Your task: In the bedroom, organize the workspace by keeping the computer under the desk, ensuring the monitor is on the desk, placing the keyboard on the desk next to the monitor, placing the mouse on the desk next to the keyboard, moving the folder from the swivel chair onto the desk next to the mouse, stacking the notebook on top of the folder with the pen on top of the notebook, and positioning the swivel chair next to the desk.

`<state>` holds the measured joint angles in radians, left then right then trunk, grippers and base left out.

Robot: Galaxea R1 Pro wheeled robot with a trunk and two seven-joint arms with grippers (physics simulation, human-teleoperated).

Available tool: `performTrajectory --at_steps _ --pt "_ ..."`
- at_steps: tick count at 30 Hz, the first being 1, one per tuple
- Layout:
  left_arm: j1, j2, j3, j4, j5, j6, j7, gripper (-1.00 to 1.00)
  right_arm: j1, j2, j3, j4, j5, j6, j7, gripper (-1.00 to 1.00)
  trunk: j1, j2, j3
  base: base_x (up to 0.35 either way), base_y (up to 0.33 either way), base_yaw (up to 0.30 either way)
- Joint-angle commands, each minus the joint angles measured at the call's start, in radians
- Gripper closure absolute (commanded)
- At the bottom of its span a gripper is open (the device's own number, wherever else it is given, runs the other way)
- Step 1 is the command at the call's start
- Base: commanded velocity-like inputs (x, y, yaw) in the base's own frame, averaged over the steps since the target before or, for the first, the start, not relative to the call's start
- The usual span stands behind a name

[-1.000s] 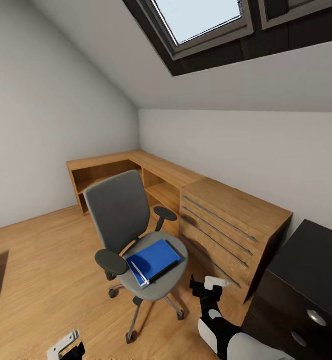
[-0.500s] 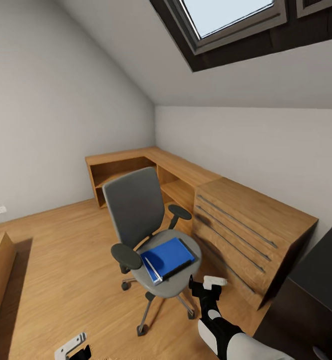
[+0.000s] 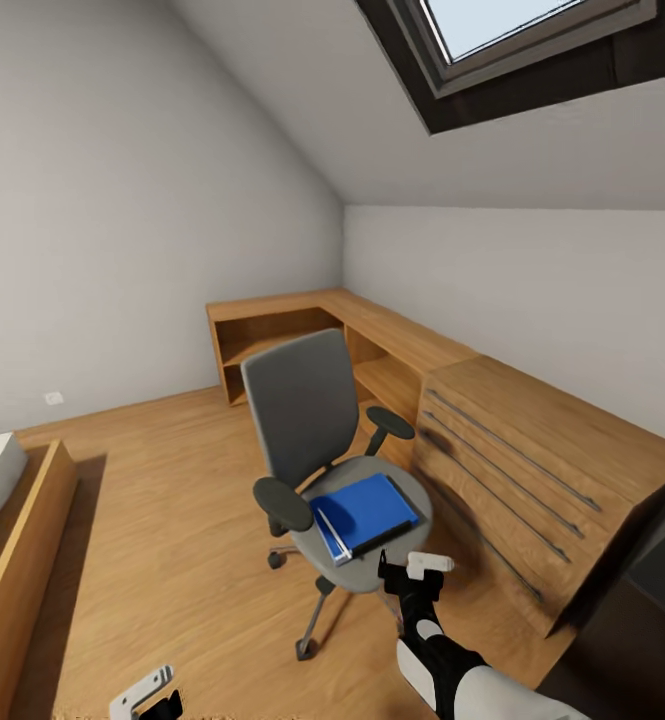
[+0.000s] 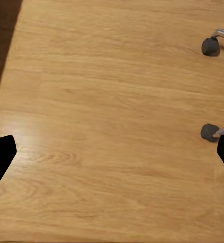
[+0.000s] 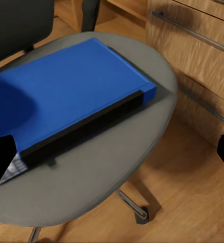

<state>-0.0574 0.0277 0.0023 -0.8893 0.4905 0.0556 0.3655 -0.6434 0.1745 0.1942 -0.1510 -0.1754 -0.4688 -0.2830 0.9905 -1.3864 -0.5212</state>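
**Blue folder lies on the chair seat in the attic bedroom**

The room is an attic bedroom with a sloped grey-white ceiling, a black-framed skylight (image 3: 532, 50) at the top of the head view, plain pale walls and a light wood plank floor (image 3: 162, 520). A low wooden bed frame (image 3: 17, 560) shows at the floor's left edge. Along the far and right walls runs an L-shaped light wooden shelf unit (image 3: 312, 325) that joins a light wooden drawer cabinet with long metal handles (image 3: 532, 470); a dark glossy block, only partly visible, sits at the lower right corner.

The grey-upholstered swivel chair with black armrests and a chrome star base (image 3: 317, 440) stands on the floor just beside the drawer cabinet, its back turned toward the shelf corner. The bright blue flat rectangular folder with a dark spine edge (image 3: 364, 512) lies flat on the seat, covering most of it, with the spine toward the seat's front edge (the right wrist view shows the spine running across the grey cushion (image 5: 76, 101)).

The right gripper (image 3: 412, 572), black with a white part on top, hangs just beside the seat's front edge, apart from the folder; its fingers stand spread wide in the right wrist view. The left gripper (image 3: 144, 695) is low over bare floor, well apart from the chair, its fingers likewise spread, with two black casters (image 4: 211, 45) near one side of its view.
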Motion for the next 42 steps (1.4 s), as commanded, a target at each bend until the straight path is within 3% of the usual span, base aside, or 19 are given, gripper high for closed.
performTrajectory --at_steps 1,18,26,31,42 --pt "0.0 0.0 -0.001 -0.002 0.005 0.005 0.004 -1.0 -0.001 0.0 0.008 0.003 -0.009 -0.004 -0.004 -1.0 0.0 -0.001 -0.002 0.0 0.0 0.212" --pt "-0.001 0.001 -0.001 -0.002 0.005 0.007 0.003 -1.0 -0.001 0.0 0.008 0.011 -0.005 -0.006 -0.004 -1.0 0.0 -0.001 -0.02 0.0 0.0 0.208" --pt "-0.001 0.0 -0.002 -0.002 0.005 0.007 0.002 -1.0 0.0 0.0 0.008 0.011 0.0 -0.008 0.024 -1.0 0.0 -0.001 -0.023 0.0 0.0 0.063" --pt "-0.001 0.001 -0.03 -0.002 0.005 0.007 0.002 -1.0 -0.001 0.0 0.008 0.009 0.032 -0.007 0.087 -1.0 0.0 -0.001 -0.023 0.037 0.0 0.01" --pt "-0.001 0.001 -0.063 -0.001 0.005 0.007 0.004 -1.0 -0.001 0.0 0.006 0.007 0.079 -0.011 0.105 -1.0 0.0 -0.001 -0.023 0.231 0.0 0.001"
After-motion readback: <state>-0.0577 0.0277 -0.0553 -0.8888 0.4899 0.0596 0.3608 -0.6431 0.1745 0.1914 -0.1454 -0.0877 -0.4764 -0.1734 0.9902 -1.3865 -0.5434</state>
